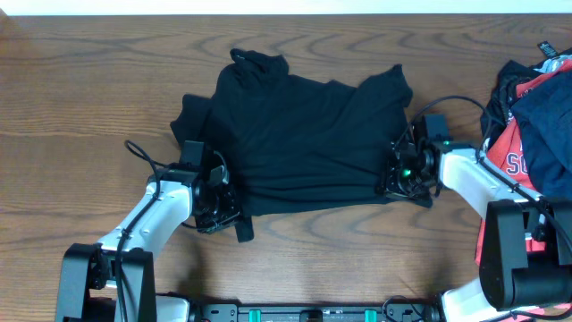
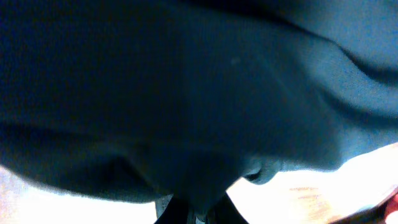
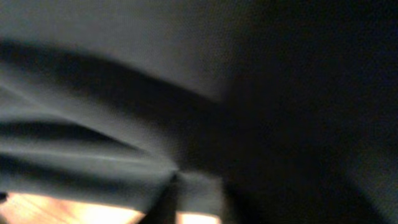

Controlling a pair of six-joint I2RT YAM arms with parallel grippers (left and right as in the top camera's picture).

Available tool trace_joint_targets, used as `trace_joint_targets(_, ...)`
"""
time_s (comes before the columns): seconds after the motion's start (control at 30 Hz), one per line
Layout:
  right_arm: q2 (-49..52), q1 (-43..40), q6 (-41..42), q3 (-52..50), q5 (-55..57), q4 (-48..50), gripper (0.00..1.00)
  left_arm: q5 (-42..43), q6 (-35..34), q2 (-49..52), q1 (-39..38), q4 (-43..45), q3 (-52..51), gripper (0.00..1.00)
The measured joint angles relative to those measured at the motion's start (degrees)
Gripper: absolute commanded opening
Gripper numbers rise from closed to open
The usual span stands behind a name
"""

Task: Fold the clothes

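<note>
- The shirt (image 1: 304, 134), black, lies spread across the middle of the tabletop (image 1: 89, 89), collar towards the far edge and hem towards the robot, so its near corners are the ones the arms can reach
- The left gripper (image 1: 217, 204) sits at the near-left corner of the hem. In its wrist view, dark cloth fills the frame and gathers to a pinch at the bottom centre, so it appears clamped on the shirt, though the fingers are barely visible
- The right gripper (image 1: 399, 172) is at the right edge, near the opposite hem corner. Its wrist view shows folds converging to a point low in the frame, but the gripper is opening, not clamped on the cloth
- Holding both corners at once would probably serve to carry the hem up and over towards the collar evenly, without the cloth twisting
- A pile (image 1: 536, 116) of red and navy clothes waits at the right edge, apart from the shirt, likely kept aside so the folding area stays free
- The cloth is wrinkled near both grippers, so the fold may need smoothing
</note>
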Motion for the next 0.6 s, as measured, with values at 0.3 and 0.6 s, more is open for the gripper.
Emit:
trace_joint_targets(0.3, -1.11, -0.02, -2.56, 17.18, 6.75, -15.47, 0.99, 0.17, 0.0, 0.0, 0.0, 3.23, 1.14, 0.06)
trace_joint_targets(0.6, -2.4, -3.74, 3.78, 13.53, 11.54, -19.56, 0.99, -0.07, 0.02, 0.0, 0.0, 3.37, 1.16, 0.06)
